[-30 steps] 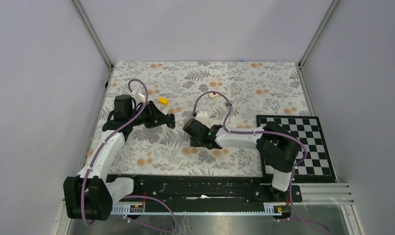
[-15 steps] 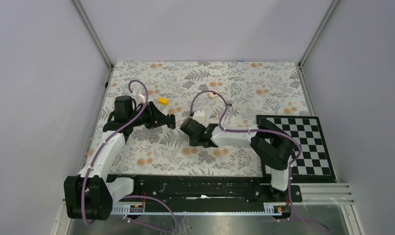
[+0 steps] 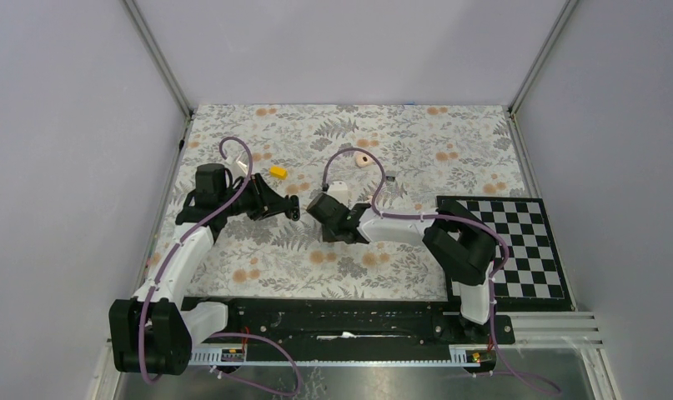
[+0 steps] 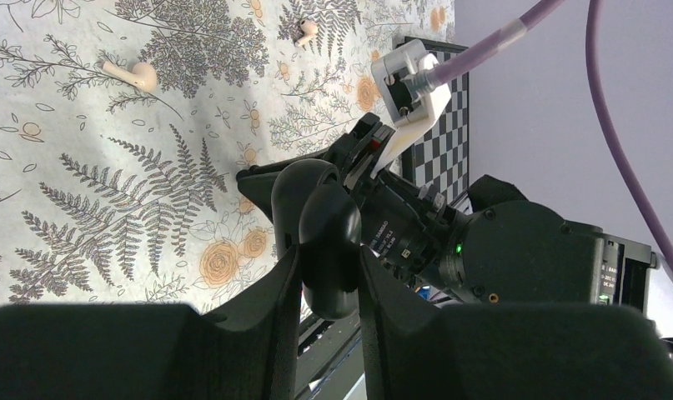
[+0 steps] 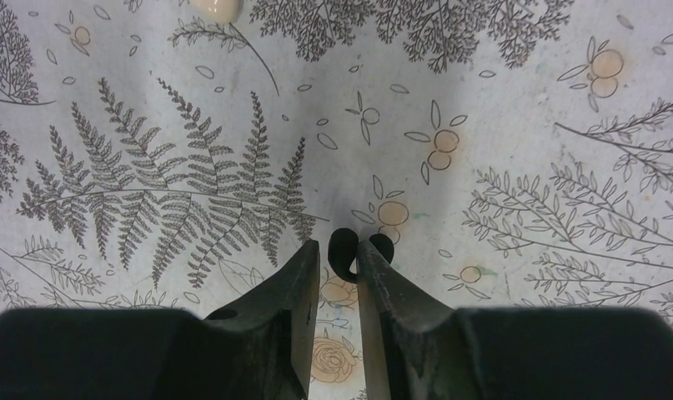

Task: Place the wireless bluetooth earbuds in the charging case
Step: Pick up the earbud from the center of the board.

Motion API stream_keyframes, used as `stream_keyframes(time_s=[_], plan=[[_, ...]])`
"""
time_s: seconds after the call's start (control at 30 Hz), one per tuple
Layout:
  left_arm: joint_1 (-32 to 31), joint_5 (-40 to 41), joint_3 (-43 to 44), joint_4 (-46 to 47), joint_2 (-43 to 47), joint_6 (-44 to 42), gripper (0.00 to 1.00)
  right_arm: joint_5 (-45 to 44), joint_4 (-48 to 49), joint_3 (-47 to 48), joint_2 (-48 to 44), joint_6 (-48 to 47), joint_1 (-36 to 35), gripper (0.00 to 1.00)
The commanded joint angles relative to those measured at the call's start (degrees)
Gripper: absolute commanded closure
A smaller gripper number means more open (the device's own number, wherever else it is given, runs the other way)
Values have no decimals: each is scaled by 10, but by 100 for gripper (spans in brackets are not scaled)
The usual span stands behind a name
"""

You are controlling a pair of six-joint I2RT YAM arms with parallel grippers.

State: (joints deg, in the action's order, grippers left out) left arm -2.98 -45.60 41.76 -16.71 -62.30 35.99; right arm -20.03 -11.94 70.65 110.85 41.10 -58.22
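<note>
Seen from above, two robot arms reach towards the middle of a table covered by a grey and peach floral cloth [image 3: 416,142].

At left, the left gripper [image 3: 288,206] points right. Its fingers are closed almost together on a small glossy black pebble-shaped charging case [image 4: 326,225], which is held above the cloth. The left wrist view shows the case standing up from between the fingertips, its long axis running along the fingers. It shows as two rounded lobes, perhaps a lid swung open, though that cannot be told for sure. A small yellow object [image 3: 276,172] lies on the cloth just beyond this gripper, on the far side.

Immediately to the right, the right gripper [image 5: 337,254] points left towards the case. Its fingers stand a narrow gap apart and pinch a tiny black bean-sized earbud [image 5: 344,237] at their very tips, above the cloth. The case therefore lies just to the left of the earbud, with the left gripper's tips well above the right's. The two grippers do not touch. The right arm is the one placed to bring the earbud in while the left steadies the case. Two pale, stemmed earbud shapes can be made out on the cloth.

Farther right, a peach round disc [image 3: 364,161] rests on the cloth towards the far side. A black and white checkerboard mat [image 3: 516,242] covers the near right corner. Plain pale walls close in the left, far and right sides.
</note>
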Motion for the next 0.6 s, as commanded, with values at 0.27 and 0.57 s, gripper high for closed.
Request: stream_keyframes(time_s=[0.27, 0.57], plan=[[3, -9, 7, 14, 11, -6, 100, -7, -11, 51, 9, -54, 36, 69], [3, -9, 5, 16, 10, -5, 100, -26, -9, 12, -55, -46, 37, 63]])
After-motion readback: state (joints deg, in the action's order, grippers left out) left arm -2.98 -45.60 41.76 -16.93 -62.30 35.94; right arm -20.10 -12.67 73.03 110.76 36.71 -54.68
